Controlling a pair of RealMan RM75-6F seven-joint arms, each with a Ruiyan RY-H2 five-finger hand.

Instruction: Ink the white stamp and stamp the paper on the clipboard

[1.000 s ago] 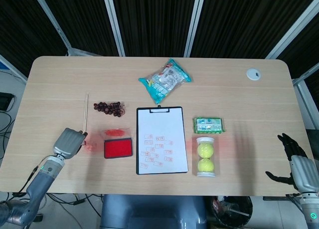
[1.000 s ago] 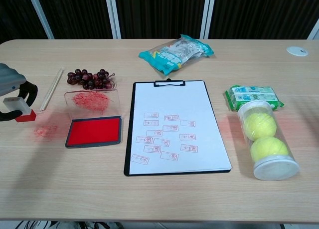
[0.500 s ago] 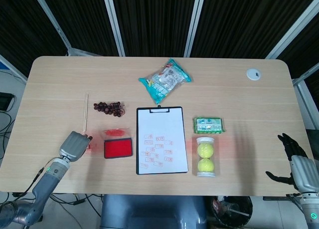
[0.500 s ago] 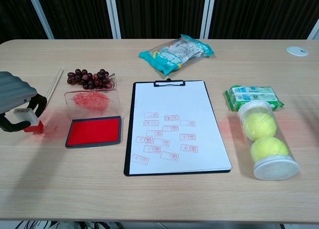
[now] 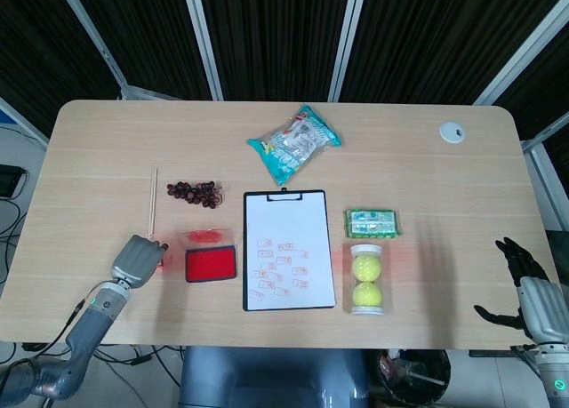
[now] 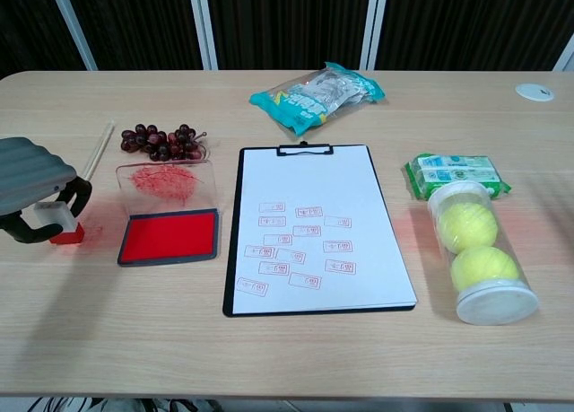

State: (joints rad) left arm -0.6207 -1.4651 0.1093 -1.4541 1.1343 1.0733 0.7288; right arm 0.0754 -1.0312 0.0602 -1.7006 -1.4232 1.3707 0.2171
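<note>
Left hand [image 6: 36, 183], near the bench's [image 5: 427, 172] left front corner: fingers curled round the white stamp [image 6: 56, 222], its red face down at the bench, just left of the ink pad [image 6: 170, 236]. Right hand [image 5: 533, 292]: empty, fingers spread, off the right front corner.

Risk: a tilted stamp could ink unevenly; a loose grip could drop it.

Count: one clipboard [image 6: 314, 228], one pad, one stamp, two tennis balls [image 6: 475, 246].
</note>
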